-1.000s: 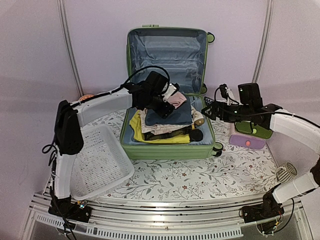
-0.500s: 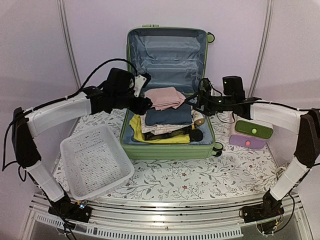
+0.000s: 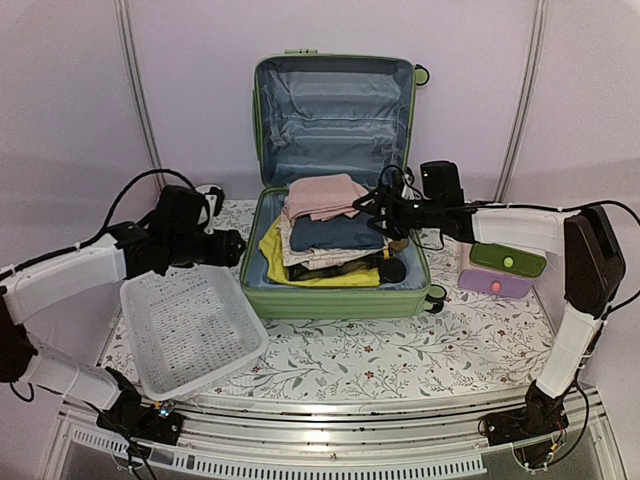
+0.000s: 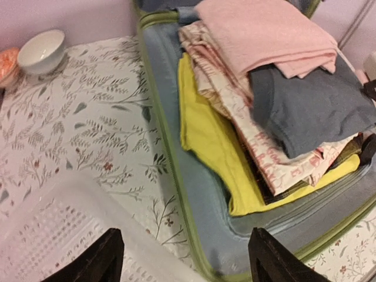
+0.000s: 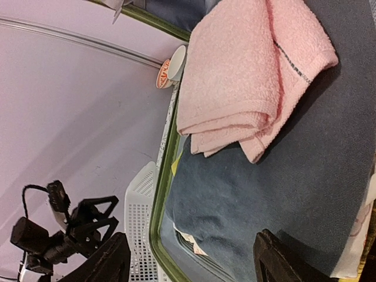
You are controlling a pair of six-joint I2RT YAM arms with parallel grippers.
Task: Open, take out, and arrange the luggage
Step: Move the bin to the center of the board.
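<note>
Both claws gape empty. The luggage (image 3: 335,301) lies open on the counter (image 3: 390,355); we judge the right claw (image 3: 366,206) nearer, just right of the pink towel (image 3: 320,195) atop its clothes (image 3: 335,235), the left claw (image 3: 232,248) off by the basket (image 3: 190,330).

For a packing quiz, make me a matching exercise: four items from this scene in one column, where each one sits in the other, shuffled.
1. pink towel
2. yellow garment
3. white basket
4. green-and-purple box

A. right of the luggage
B. on top of the clothes pile
C. left of the luggage
D. low in the clothes pile

Pairs: 1-B, 2-D, 3-C, 4-A
</note>
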